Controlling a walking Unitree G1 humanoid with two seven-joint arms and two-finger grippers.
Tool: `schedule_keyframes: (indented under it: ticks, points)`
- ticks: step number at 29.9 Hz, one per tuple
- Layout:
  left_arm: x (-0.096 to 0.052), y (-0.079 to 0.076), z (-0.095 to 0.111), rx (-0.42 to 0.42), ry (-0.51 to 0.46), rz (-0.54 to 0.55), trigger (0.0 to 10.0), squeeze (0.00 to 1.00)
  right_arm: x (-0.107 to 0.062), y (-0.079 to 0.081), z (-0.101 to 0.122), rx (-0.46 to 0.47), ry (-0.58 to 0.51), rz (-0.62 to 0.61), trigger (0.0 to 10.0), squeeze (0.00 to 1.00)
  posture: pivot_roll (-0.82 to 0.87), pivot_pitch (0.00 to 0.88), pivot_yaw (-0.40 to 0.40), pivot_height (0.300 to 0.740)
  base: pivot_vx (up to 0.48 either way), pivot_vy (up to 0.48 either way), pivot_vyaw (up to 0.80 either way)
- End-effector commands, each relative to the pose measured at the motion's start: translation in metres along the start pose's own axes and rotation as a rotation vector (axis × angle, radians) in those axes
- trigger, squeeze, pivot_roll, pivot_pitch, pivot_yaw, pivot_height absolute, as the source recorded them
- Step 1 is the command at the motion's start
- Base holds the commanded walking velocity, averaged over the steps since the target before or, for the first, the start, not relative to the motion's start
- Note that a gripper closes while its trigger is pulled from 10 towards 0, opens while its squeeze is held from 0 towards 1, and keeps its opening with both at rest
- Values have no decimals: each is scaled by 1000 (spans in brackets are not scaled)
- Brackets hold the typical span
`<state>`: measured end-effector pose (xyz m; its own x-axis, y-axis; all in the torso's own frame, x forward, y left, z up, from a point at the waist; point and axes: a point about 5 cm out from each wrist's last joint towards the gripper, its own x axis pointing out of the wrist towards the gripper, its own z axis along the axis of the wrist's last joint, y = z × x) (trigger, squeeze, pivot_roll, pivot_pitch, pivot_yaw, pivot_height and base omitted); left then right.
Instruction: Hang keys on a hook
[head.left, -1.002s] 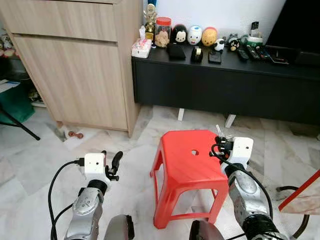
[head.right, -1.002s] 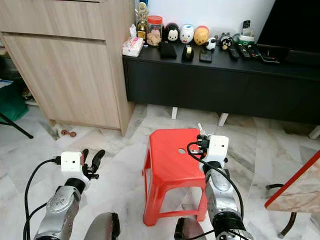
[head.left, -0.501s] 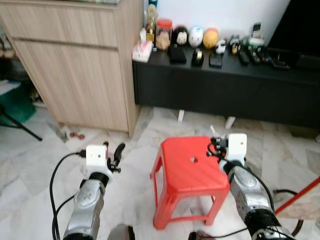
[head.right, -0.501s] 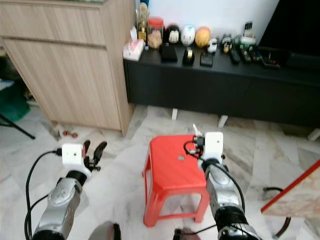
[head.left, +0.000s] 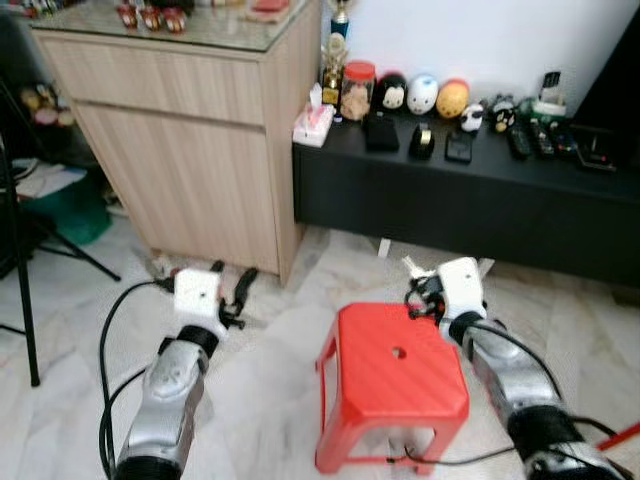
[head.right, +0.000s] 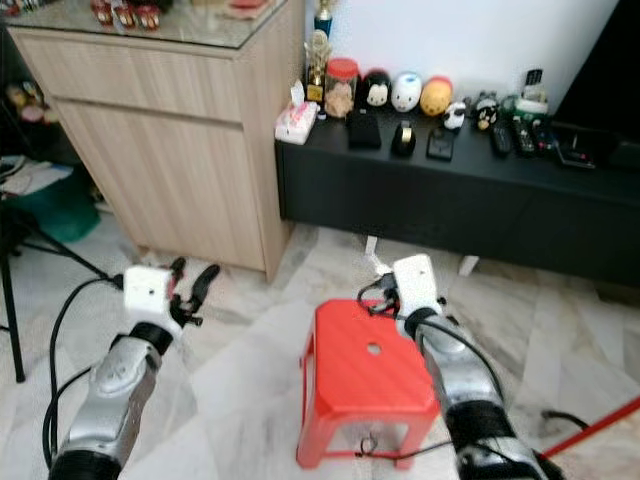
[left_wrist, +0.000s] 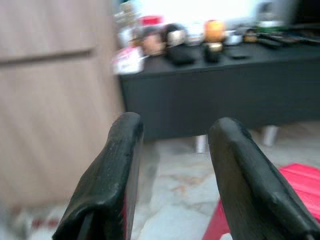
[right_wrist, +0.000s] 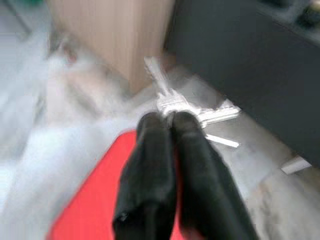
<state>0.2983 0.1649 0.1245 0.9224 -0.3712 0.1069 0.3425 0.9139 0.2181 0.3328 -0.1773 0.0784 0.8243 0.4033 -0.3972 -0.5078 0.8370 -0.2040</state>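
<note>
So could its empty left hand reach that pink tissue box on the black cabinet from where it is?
Probably not yet. The left hand hovers high over the floor, fingers open, while the pink tissue box sits on the black cabinet. Nothing blocks the way; it just looks too far.

No readable text anywhere. Jar and tissue pack on the black TV console may carry print, but it's too small and blurred to make out; no nos. or signs.
</note>
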Motion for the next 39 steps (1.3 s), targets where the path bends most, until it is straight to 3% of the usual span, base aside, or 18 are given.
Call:
schedule_keyframes:
  ticks: [1, 3, 4, 5, 7, 9, 12, 14, 17, 18, 21, 32, 39]
  points:
    - [0, -7, 2, 45, 13, -81, 10000, 0, -1, 2, 5, -58, 11, 71, 10000, 0, 149, 48, -83, 740, 0, 0, 0]
    - [0, -11, 7, 92, 15, -159, 10000, 0, -3, -2, 11, -134, 14, 107, 10000, 0, 151, 48, -83, 740, 0, 0, 0]
    - [-1, -16, 10, 139, 30, -252, 10000, 0, -4, -5, 19, -180, 9, 151, 10000, 0, 155, 49, -82, 740, 0, 0, 0]
    - [-1, -16, 10, 139, 30, -252, 10000, 0, -4, -5, 19, -180, 9, 151, 10000, 0, 155, 49, -82, 740, 0, 0, 0]
    - [-4, -27, 12, 181, 60, -404, 10000, 0, -8, 1, 29, -307, 18, 332, 10000, 0, 152, 47, -82, 740, 0, 0, 0]
    - [-7, -33, 14, 194, 81, -490, 10000, 0, -12, 5, 32, -380, 25, 421, 10000, 0, 152, 47, -82, 740, 0, 0, 0]
    - [-12, -41, 15, 214, 120, -605, 10000, 0, -15, 9, 39, -429, 6, 512, 10000, 0, 161, 45, -87, 740, 0, 0, 0]
    - [-15, -49, 15, 319, 161, -734, 10000, 0, -15, 15, 49, -458, -9, 569, 10000, 0, 165, 42, -91, 740, 0, 0, 0]
    - [-15, -52, 16, 365, 168, -772, 10000, 0, -16, 20, 52, -469, -16, 620, 10000, 0, 165, 40, -91, 740, 0, 0, 0]
    - [-15, -56, 19, 411, 172, -808, 10000, 0, -22, 28, 54, -493, -22, 713, 10000, 0, 167, 39, -92, 740, 0, 0, 0]
    - [-14, -58, 21, 425, 176, -820, 10000, 0, -23, 31, 52, -522, -12, 729, 10000, 0, 167, 38, -93, 740, 0, 0, 0]
    - [-4, -65, 25, 578, 134, -778, 10000, 0, -20, 37, 51, -492, 5, 718, 10000, 0, 165, 20, -96, 740, 0, 0, 0]
    - [3, -65, 26, 613, 103, -716, 10000, 0, -17, 38, 54, -460, -5, 693, 10000, 0, 163, 9, -94, 740, 0, 0, 0]
